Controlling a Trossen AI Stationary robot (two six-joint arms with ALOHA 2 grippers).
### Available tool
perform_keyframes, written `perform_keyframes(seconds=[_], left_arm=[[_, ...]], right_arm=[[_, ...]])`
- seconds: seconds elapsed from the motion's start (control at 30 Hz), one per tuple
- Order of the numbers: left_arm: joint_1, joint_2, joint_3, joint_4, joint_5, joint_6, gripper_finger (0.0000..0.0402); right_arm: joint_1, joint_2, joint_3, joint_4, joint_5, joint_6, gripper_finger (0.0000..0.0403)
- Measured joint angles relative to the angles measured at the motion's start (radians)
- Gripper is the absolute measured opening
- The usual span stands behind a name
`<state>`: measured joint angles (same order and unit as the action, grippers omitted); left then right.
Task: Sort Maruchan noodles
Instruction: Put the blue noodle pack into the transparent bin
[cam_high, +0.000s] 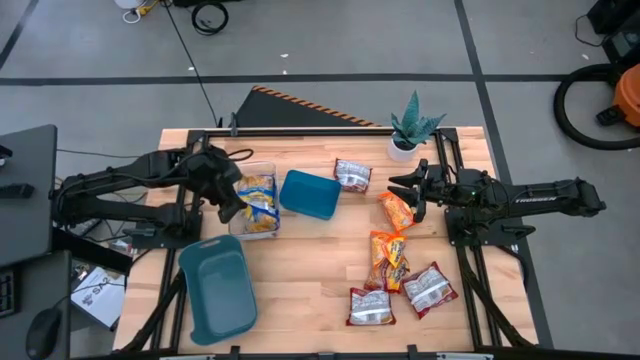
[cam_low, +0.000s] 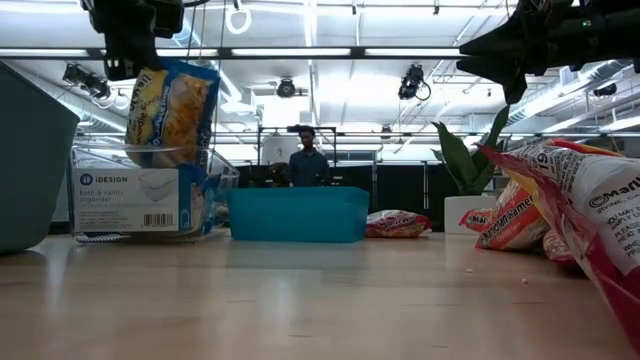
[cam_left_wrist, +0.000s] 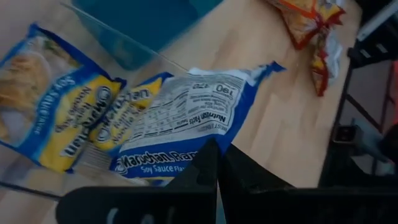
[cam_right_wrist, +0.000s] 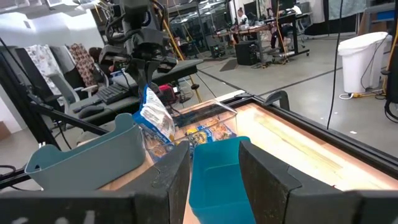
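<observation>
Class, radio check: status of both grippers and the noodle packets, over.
Left gripper shut on yellow-and-blue packet, hanging over clear container. Right gripper open, empty, above orange packet. Nothing blocking the drop.

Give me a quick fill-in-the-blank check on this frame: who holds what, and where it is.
1. The left gripper holds a yellow-and-blue packet above the ____ container.
2. The right gripper is open and holds ____.
3. The small teal bin lies between the container and the ____ arm.

Missing words: clear; nothing; right
</observation>
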<state>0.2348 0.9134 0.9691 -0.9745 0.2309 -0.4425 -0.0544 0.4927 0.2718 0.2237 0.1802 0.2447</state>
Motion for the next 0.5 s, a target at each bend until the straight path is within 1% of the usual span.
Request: perform_keyframes(seconds=[0.13, 0.27, 0.33, 0.43, 0.5], left_arm=[[0.0, 0.0, 0.0, -0.006, 0.045, -0.014, 0.0006], [0.0, 0.0, 0.0, -0.004, 0.13, -0.019, 0.0007], [-0.001, 0.0, 0.0, -0.004, 0.156, -0.021, 0.0007], [0.0, 0.0, 0.0, -0.005, 0.163, -0.017, 0.0007], [0.0, 0.001, 0.0, -0.011, 0.141, 0.009, 0.0007]], right_arm=[[0.0, 0.0, 0.0, 0.0, 0.0, 0.0, 0.0144], [0.0, 0.0, 0.0, 0.0, 0.0, 0.0, 0.0144], [0.0, 0.0, 0.0, 0.0, 0.0, 0.0, 0.0144], [0.0, 0.0, 0.0, 0.0, 0.0, 0.0, 0.0144], [0.0, 0.0, 0.0, 0.0, 0.0, 0.0, 0.0144]])
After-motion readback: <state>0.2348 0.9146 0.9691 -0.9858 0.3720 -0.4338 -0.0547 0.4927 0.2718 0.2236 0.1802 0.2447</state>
